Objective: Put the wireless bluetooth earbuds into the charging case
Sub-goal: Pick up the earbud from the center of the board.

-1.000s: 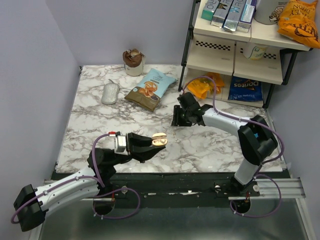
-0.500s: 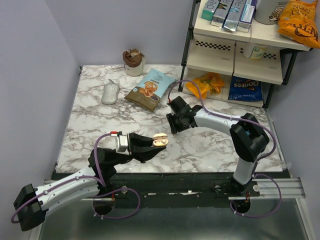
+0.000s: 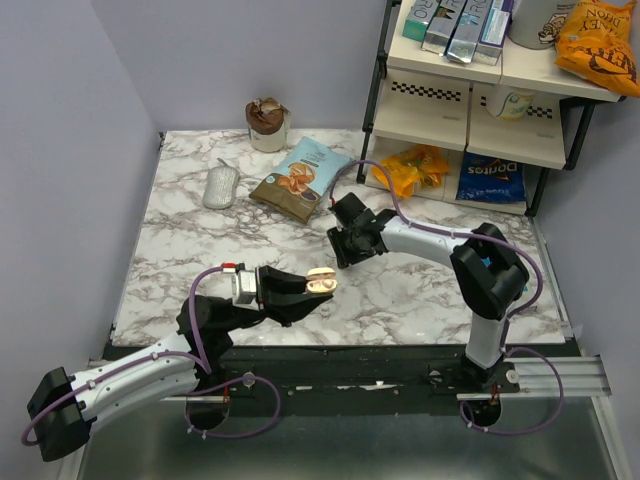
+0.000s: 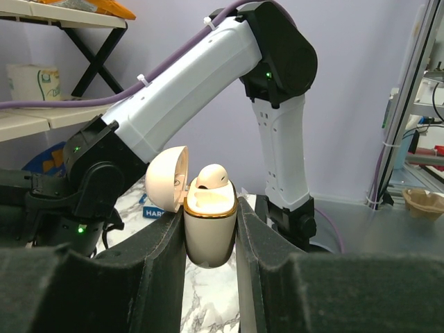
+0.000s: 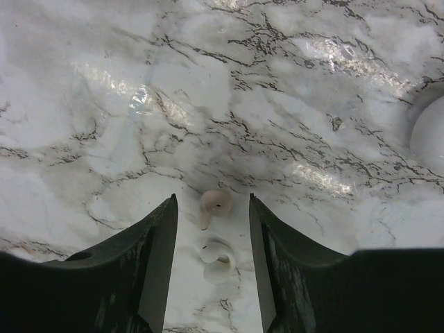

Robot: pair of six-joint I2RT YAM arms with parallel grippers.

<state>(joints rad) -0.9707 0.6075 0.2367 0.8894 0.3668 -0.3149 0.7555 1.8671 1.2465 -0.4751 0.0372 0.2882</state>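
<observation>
At the lower middle of the top view the left pincer (image 3: 319,285) pinched the open case (image 4: 208,236) upright, one earbud (image 4: 210,177) seated inside, while farther up at mid-frame the right pincer (image 5: 211,202) hung spread over the bench (image 5: 104,104), a second earbud (image 5: 216,202) lying between its fingers.

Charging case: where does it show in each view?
Top external: case lower centre, in left gripper.
Left wrist: dead centre, lid open.
Right wrist: not in view.
Shared landmark: marble table, seen in all three.
</observation>
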